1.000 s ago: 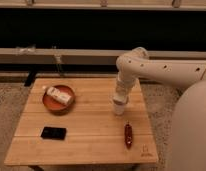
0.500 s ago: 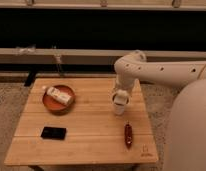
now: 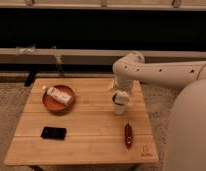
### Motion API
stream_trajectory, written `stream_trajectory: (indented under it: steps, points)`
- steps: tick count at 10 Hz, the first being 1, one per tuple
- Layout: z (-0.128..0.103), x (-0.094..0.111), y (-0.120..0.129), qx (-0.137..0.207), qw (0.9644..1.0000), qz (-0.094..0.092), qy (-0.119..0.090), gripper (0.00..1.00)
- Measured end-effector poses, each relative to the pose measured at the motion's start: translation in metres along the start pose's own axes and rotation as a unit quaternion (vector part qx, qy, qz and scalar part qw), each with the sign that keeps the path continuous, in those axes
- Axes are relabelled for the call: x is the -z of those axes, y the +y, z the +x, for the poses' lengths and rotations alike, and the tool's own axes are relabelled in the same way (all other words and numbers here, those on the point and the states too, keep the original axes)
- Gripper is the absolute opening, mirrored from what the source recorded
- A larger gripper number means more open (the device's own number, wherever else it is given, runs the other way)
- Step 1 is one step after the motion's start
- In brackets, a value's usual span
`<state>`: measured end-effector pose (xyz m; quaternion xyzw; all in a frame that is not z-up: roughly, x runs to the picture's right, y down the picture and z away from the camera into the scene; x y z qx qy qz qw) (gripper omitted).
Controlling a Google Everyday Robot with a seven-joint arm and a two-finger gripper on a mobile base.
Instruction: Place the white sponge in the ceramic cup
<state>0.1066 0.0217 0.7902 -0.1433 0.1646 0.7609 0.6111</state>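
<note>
Because the arm crowds the cup from above, much of the key detail is hidden; what follows is read from the single camera view.

Gripper: the gripper (image 3: 120, 95) hangs directly over the ceramic cup (image 3: 119, 106), at or just above its rim; it is open and has let go.

White sponge: no plain off-white block lies loose on the wooden table (image 3: 86, 135); a pale patch at the cup's mouth may be the sponge, in the cup.

Ceramic cup: upright, near the right edge of the table, beneath the robot's wrist.

Other things: a reddish-brown plate (image 3: 50, 104) at the left carries a whitish marked bottle (image 3: 60, 95); a flat black rectangle (image 3: 53, 133) lies in front of the plate; a dark red elongated object (image 3: 128, 135) lies in front of the cup, near but apart.

Stage, judged: the placing itself, or its final instant.

Risks, judged: the cup is small and light-looking, so a sideways drift of the wrist could tip it; a soft sponge about as long as the cup is tall could catch on the rim and flop out; a sponge clinging to the gripper could come back up with it.
</note>
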Motion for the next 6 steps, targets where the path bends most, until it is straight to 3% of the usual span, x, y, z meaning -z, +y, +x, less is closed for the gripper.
stream_trajectory:
  steps: [6]
  points:
    - [0.0011,0.0062,0.0058,0.007,0.9999,-0.01,-0.005,0.8]
